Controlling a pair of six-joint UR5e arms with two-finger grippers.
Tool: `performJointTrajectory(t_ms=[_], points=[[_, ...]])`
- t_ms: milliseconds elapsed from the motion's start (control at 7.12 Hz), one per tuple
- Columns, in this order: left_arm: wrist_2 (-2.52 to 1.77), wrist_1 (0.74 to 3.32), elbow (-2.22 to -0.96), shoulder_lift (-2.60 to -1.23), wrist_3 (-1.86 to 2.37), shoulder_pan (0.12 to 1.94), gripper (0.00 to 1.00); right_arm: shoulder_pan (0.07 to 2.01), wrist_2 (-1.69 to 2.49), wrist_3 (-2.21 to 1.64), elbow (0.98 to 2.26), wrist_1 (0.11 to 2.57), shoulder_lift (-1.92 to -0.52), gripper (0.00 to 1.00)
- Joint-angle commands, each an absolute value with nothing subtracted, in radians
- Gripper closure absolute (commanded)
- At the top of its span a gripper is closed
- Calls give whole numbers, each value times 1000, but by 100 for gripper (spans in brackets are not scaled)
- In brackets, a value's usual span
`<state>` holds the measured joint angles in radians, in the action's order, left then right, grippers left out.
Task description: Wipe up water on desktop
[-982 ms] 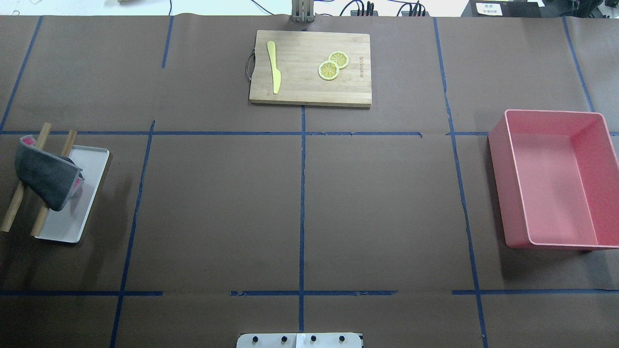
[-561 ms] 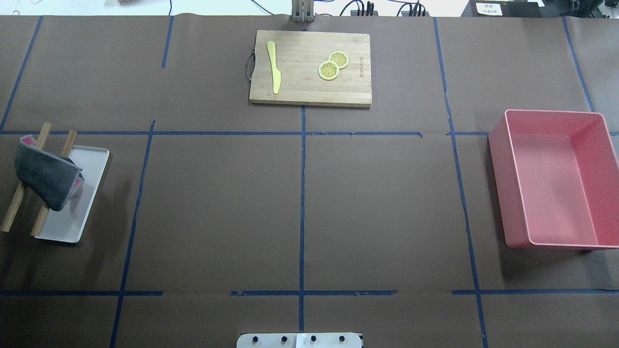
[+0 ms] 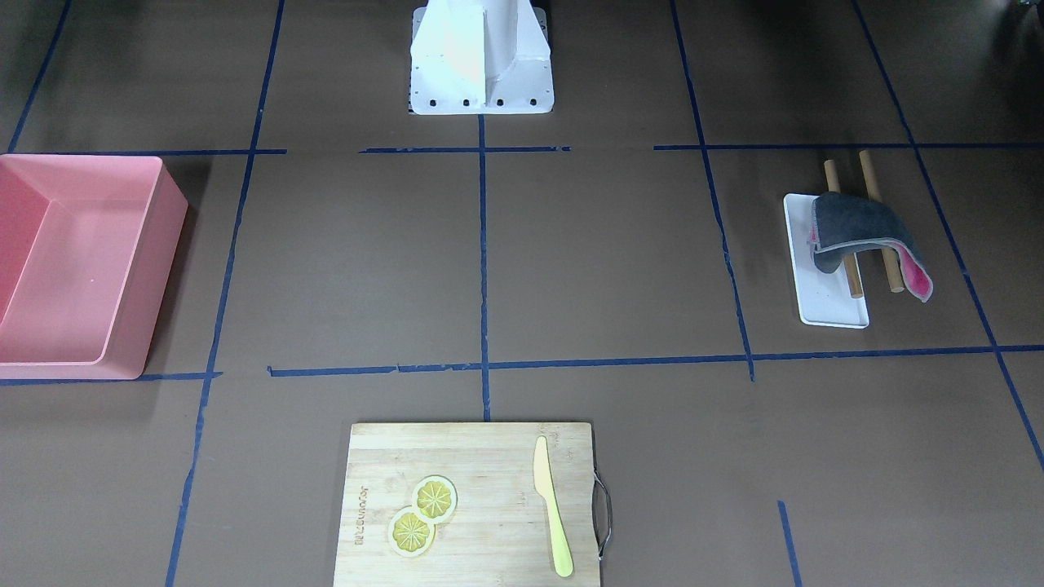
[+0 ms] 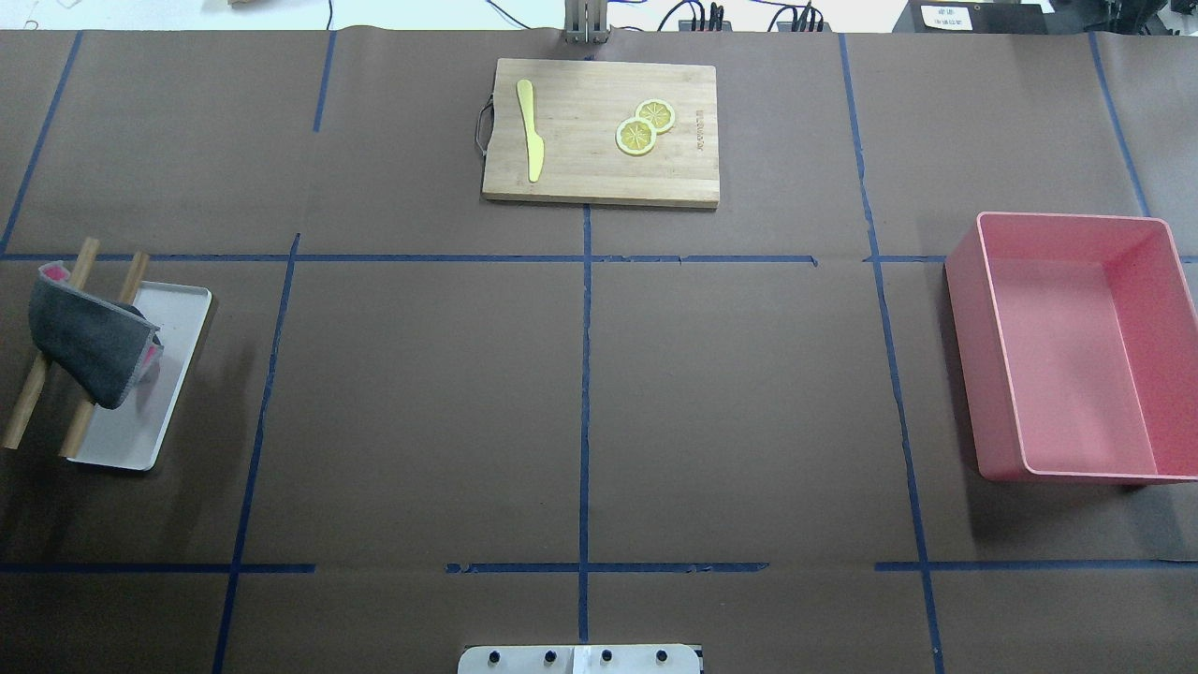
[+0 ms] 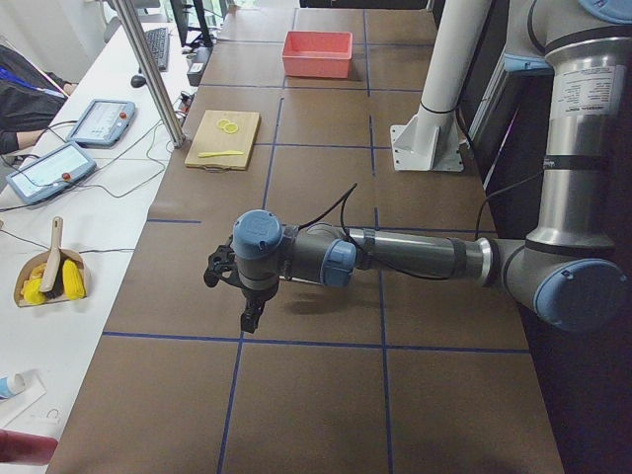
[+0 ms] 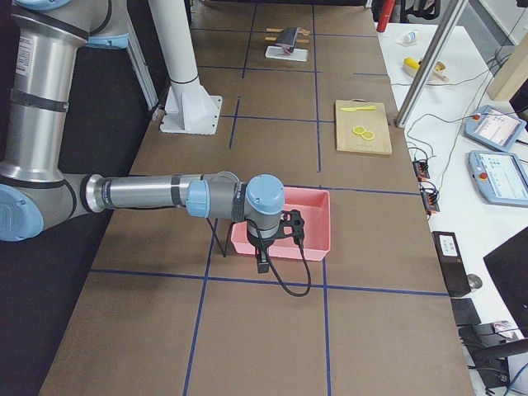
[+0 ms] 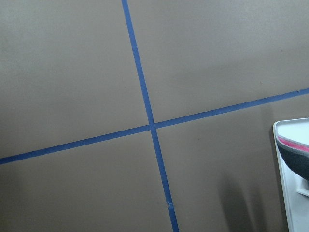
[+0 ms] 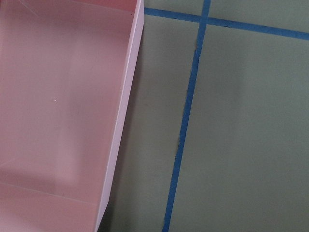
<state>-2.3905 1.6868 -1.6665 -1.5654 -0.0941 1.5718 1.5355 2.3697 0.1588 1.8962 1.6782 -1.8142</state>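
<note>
Front-facing: a folded grey, pink-backed cloth [image 3: 864, 228] is being carried crosswise on two wooden rods [image 3: 873, 175] over a flat white tray [image 3: 832, 314] on the matte brown, blue-taped bench [image 3: 603, 261].

Side views: the left end effector [image 5: 235, 294] and the right end effector [image 6: 278, 242] are being held above the bench; both grippers are open and empty.

Left wrist: the tray is being shown at the right edge, so the left arm is being judged nearer.

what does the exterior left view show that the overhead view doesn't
Only exterior left: the left arm stretched across the desktop, left gripper hanging above it, and tablets on a white side table. Only overhead: the grey cloth draped over two wooden rods, partly over a white tray. Both: the desktop, the cutting board with knife and lemon slices, and the pink bin.
</note>
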Motion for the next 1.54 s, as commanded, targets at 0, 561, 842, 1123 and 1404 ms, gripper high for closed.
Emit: performJointTrajectory(t_ms=[0, 561, 842, 1123, 1404], points=[[-2393, 1695, -1712, -1568, -30, 1505, 0, 1536, 2368, 137, 1919, 1678, -1819, 0], [-2370, 1831, -1833, -1562, 481, 1260, 0, 1536, 2368, 138, 1916, 1678, -1822, 0], [-2309, 1868, -1833, -1545, 537, 1177, 0, 1536, 2368, 140, 1911, 1680, -1824, 0], [-2309, 1867, -1824, -1545, 538, 1143, 0, 1536, 2368, 140, 1910, 1680, -1822, 0], [-2309, 1867, -1832, -1546, 546, 1140, 28, 1536, 2368, 140, 1910, 1680, -1824, 0]])
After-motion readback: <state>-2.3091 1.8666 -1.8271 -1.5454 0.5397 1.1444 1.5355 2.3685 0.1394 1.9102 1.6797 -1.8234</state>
